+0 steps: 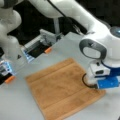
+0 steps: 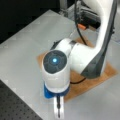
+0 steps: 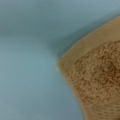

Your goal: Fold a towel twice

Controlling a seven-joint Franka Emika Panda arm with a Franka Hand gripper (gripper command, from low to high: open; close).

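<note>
The orange-brown towel (image 1: pixel 60 87) lies spread flat in a single layer on the grey table (image 1: pixel 15 105), with woven bands along two opposite edges. In a front view my arm covers most of the towel (image 2: pixel 110 71). My gripper (image 2: pixel 58 110) points down at the towel's corner nearest that view's bottom, its white fingers standing close to the table. In a front view the blue wrist mount (image 1: pixel 107 82) hangs over the towel's right corner and hides the fingers. The wrist view shows that corner of the towel (image 3: pixel 100 80) close up on the grey surface, with no fingers in sight.
The base of my white arm (image 1: pixel 10 37) stands at a front view's left. Fixtures with orange tips (image 1: pixel 47 50) (image 1: pixel 10 79) sit along the table's far and left sides; one orange tip (image 2: pixel 81 26) shows at a front view's top. A black perforated board (image 2: pixel 15 105) borders the table.
</note>
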